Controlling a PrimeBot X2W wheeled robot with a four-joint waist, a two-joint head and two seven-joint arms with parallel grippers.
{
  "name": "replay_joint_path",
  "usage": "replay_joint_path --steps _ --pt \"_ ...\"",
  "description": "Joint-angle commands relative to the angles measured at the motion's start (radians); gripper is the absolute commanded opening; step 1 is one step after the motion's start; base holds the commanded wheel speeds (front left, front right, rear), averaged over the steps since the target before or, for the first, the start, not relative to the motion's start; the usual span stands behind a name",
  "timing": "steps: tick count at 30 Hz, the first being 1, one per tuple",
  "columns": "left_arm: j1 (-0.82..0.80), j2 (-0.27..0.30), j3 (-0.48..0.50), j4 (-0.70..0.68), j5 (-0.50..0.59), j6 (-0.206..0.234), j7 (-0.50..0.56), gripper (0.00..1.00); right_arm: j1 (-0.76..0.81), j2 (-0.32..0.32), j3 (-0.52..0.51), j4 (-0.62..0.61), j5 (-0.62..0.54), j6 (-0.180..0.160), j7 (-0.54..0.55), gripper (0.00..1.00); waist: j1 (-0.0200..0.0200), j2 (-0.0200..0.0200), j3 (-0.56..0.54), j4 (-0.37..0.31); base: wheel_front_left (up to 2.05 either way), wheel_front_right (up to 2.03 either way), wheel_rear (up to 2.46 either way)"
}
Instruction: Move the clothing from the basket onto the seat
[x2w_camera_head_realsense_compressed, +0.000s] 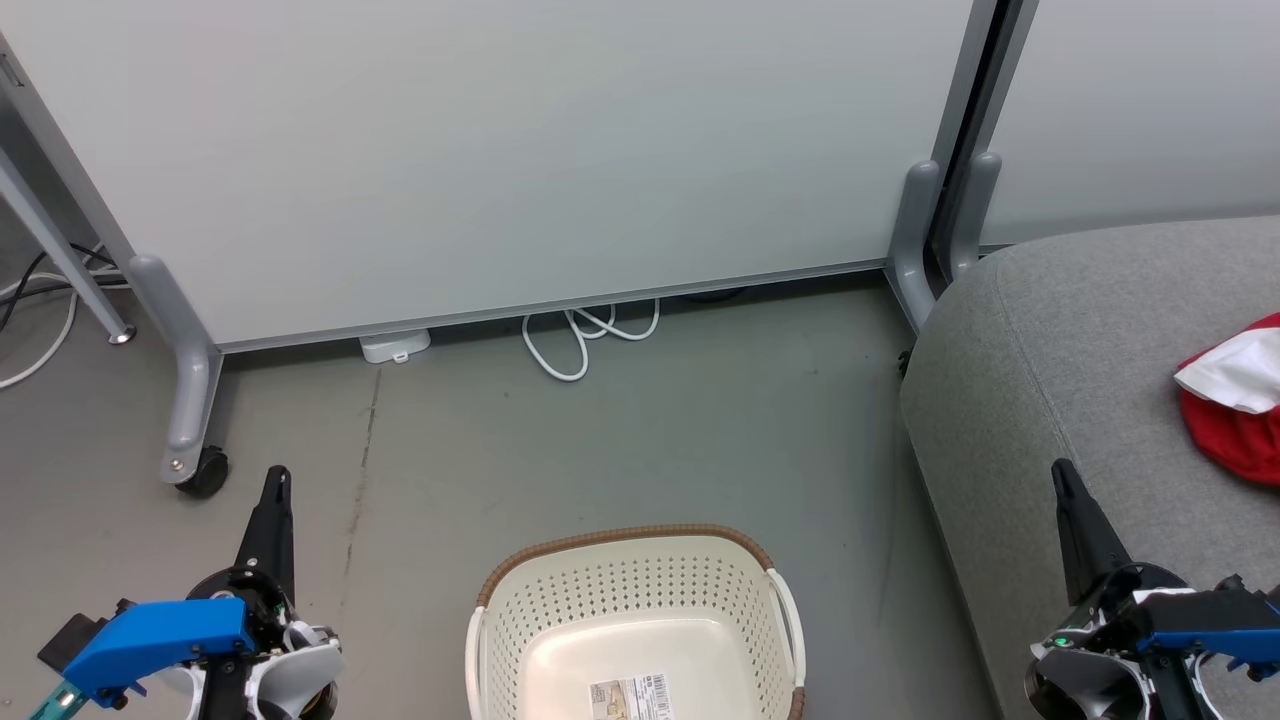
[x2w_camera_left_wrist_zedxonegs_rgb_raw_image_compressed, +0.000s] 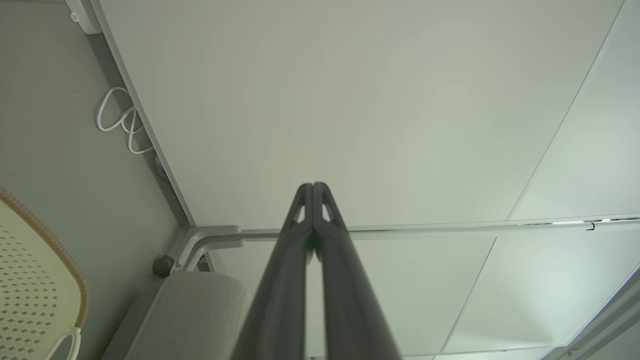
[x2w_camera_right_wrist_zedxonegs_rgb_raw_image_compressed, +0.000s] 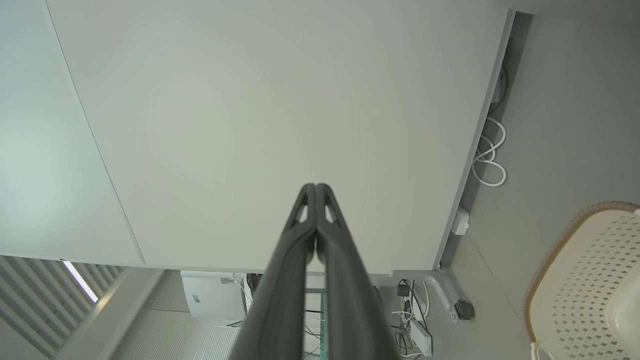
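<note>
A: Where is the clothing (x2w_camera_head_realsense_compressed: 1238, 420) being seen?

B: It is being carried by the seat (x2w_camera_head_realsense_compressed: 1050, 380), at 3 o'clock in the head view, as a bright red bundle with a white panel on top. The panel's long axis is being laid roughly from 8 o'clock to 2 o'clock. The bundle is being cut off by the picture's edge, so its full length cannot be told.

A: And the basket (x2w_camera_head_realsense_compressed: 620, 590)?

B: It is being shown on the floor (x2w_camera_head_realsense_compressed: 700, 430) at 6 o'clock, near the seat's edge but apart from it. Its rounded, brown-rimmed end is being pointed toward 12 o'clock, and a barcode sticker (x2w_camera_head_realsense_compressed: 630, 697) is being exposed on its pale bottom. Its near end is being cropped, so its long axis cannot be judged.

A: How are the jaws being held?

B: At 8 o'clock the left gripper (x2w_camera_head_realsense_compressed: 277, 478) is being kept over the floor, its jaws being pressed together tip to tip with nothing between them, pointing to 12 o'clock. At 4 o'clock the right gripper (x2w_camera_head_realsense_compressed: 1060, 472) is being held over the seat's edge, its jaws likewise being pressed together on nothing, leaning slightly toward 11 o'clock. In both wrist views the fingers are being aimed at the pale partition panel (x2w_camera_head_realsense_compressed: 500, 150).
</note>
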Motion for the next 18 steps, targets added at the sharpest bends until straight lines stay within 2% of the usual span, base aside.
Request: replay_joint_path --steps 1,18 --pt "-0.010 -0.001 0.002 -0.005 -0.002 -0.002 0.004 0.00 -0.011 -0.006 -0.001 -0.003 0.002 0.001 0.004 0.00 0.0000 0.0000 0.000 0.000 0.00 0.00 0.00" --pt "-0.010 -0.001 0.002 -0.005 -0.002 -0.002 0.004 0.00 -0.011 -0.006 -0.001 -0.003 0.003 0.001 0.003 0.00 0.0000 0.0000 0.000 0.000 0.00 0.00 0.00"
